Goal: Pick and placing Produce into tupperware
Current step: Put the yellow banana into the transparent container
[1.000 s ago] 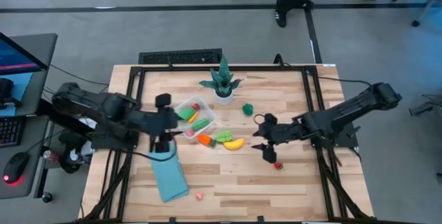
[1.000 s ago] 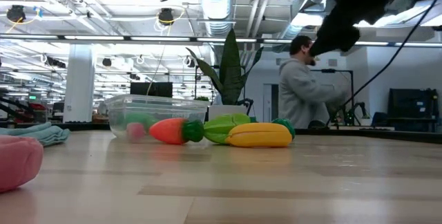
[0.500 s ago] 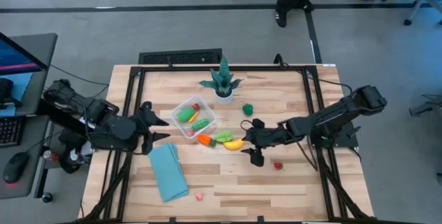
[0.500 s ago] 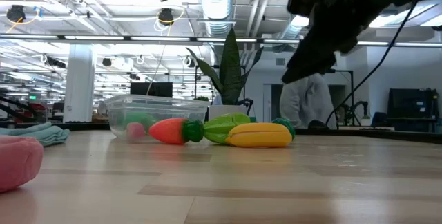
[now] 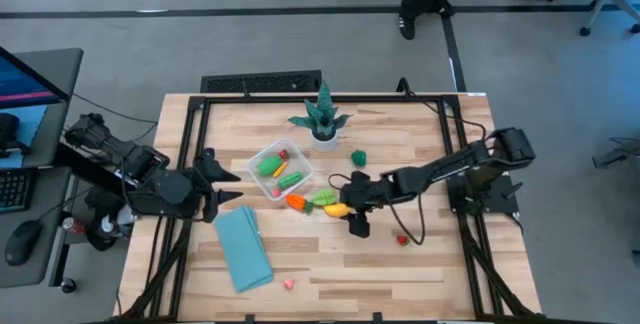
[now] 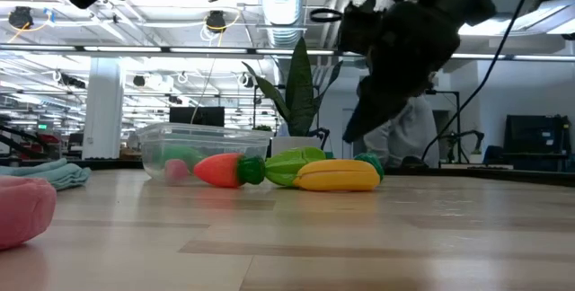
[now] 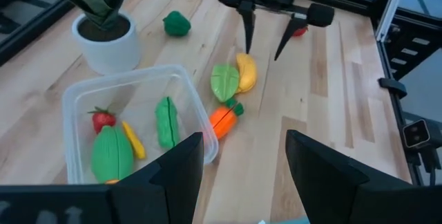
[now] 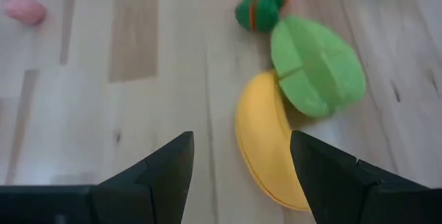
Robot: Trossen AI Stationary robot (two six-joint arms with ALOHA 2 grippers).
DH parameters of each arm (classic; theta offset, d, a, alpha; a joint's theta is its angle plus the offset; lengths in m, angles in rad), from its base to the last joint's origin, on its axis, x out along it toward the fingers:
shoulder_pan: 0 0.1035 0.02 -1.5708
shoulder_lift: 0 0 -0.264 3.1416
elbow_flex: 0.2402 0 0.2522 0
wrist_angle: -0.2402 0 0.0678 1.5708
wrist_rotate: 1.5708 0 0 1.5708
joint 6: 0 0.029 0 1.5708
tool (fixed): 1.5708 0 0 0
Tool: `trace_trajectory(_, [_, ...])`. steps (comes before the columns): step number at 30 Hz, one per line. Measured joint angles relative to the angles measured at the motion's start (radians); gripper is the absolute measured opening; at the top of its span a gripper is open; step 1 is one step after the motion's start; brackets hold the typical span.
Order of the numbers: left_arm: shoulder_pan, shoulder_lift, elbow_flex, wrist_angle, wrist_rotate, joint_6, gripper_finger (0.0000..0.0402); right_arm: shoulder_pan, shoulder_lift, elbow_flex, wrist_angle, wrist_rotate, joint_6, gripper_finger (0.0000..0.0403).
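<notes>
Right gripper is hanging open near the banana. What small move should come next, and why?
Probably a short drop and a slight shift to straddle the banana. The right gripper is open and empty, still above the table, with the banana off to one side of the gap between its fingers. The banana lies outside the tupperware, against a green piece.

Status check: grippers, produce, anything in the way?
Right gripper open, above yellow banana, holding nothing. Left gripper open, waiting beside tupperware. Five pieces in the tupperware. Nothing in the way.
</notes>
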Motion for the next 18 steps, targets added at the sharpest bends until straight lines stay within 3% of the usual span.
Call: trace_trajectory(18, [-0.014, 0.001, 0.0, 0.015, -0.049, -0.006, 0.0196, -0.036, 0.043, 0.036, 0.008, -0.003, -0.112, 0.0233])
